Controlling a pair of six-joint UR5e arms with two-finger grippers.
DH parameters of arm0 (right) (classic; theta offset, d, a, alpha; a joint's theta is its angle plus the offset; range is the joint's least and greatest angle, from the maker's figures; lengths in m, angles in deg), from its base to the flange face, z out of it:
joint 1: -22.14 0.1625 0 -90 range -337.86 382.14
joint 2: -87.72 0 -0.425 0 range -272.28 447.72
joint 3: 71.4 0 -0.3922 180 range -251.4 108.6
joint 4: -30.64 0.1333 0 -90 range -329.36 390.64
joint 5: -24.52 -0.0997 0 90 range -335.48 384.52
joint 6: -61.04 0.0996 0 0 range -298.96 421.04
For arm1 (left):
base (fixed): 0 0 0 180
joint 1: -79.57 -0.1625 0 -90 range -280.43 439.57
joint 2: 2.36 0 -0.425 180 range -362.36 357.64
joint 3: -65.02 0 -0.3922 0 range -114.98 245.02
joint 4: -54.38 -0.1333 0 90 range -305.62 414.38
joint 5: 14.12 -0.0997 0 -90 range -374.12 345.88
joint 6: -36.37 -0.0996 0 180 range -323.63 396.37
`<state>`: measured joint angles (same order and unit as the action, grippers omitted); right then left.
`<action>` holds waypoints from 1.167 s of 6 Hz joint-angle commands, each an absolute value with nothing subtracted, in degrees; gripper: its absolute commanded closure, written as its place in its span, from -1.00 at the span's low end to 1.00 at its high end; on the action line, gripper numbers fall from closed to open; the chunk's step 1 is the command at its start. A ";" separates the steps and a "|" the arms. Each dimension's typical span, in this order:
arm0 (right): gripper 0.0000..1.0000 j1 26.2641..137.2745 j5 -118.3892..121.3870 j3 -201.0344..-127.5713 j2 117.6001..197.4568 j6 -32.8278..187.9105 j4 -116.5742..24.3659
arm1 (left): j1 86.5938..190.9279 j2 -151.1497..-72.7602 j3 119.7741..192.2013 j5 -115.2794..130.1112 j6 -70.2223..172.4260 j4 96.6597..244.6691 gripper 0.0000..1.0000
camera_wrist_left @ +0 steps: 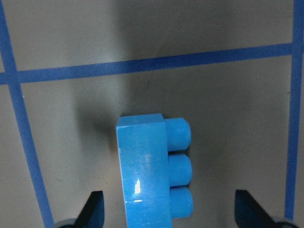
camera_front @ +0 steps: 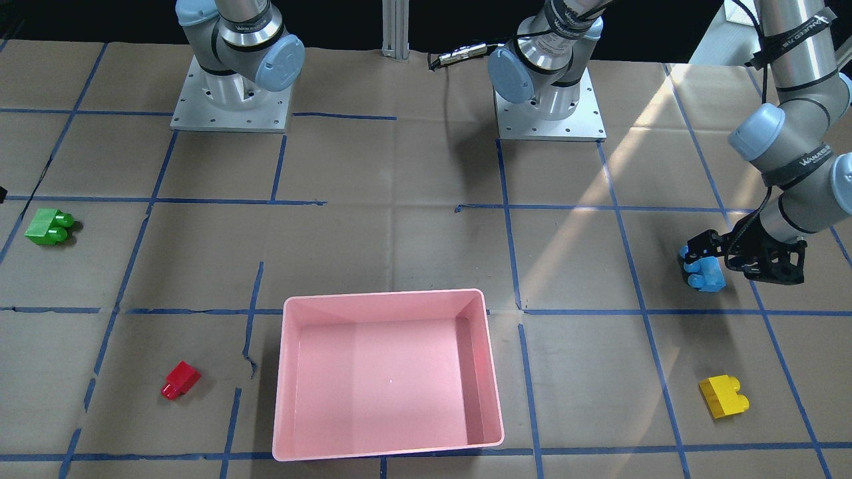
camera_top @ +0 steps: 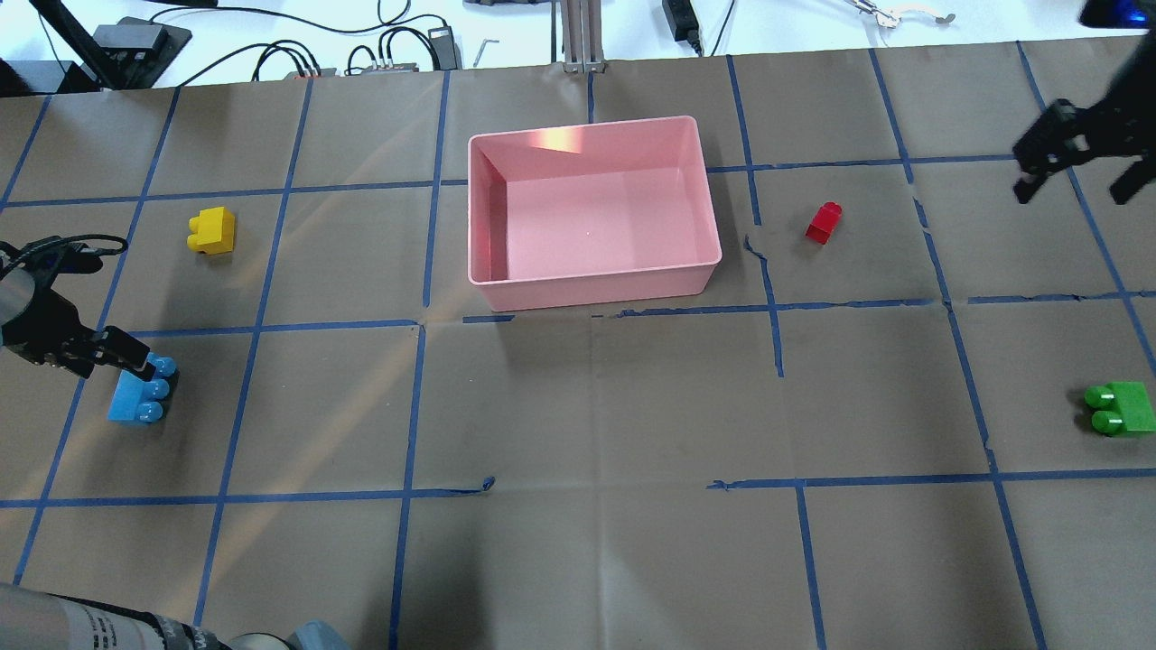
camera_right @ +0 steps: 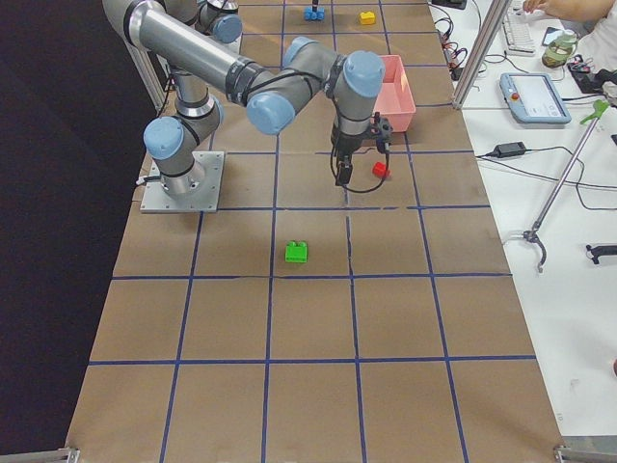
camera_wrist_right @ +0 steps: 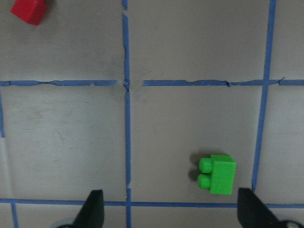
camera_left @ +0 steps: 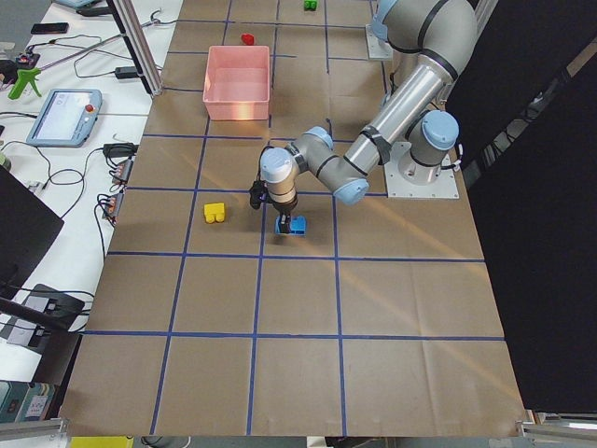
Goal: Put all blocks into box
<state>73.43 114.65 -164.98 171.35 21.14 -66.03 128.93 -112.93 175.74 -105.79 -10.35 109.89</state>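
The light blue three-stud block lies on its side on the table, between the open fingers of my left gripper, which do not touch it. The same gripper is low over the block in the front view, and in the overhead view. My right gripper is open and empty, held high above the table. Below it are the green block and the red block. The yellow block lies beyond the left gripper. The pink box stands empty mid-table.
The table is brown paper with blue tape lines. The arm bases stand at the robot's edge. Cables and power supplies lie beyond the far edge. The red block lies just right of the box, the green one near the right edge.
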 commanded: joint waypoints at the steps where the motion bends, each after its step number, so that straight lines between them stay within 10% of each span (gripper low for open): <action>1: -0.98 64.96 114.78 -173.83 172.09 12.01 -77.49 | 128.96 -116.34 175.50 -105.62 -10.04 108.26 -0.92; 3: -0.99 64.15 116.11 -180.72 173.86 11.12 -82.65 | 128.96 -116.09 175.50 -106.05 -9.77 108.52 -0.45; 5: -0.99 64.24 115.75 -183.96 172.80 11.21 -83.61 | 128.96 -115.48 175.41 -106.31 -8.29 108.88 0.55; 7: -0.99 64.24 115.66 -186.18 166.77 10.94 -91.40 | 129.31 -114.60 174.19 -106.31 -7.49 109.14 0.83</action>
<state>64.24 115.73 -185.30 170.05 11.05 -87.99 129.08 -115.10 175.03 -106.30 -8.13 108.94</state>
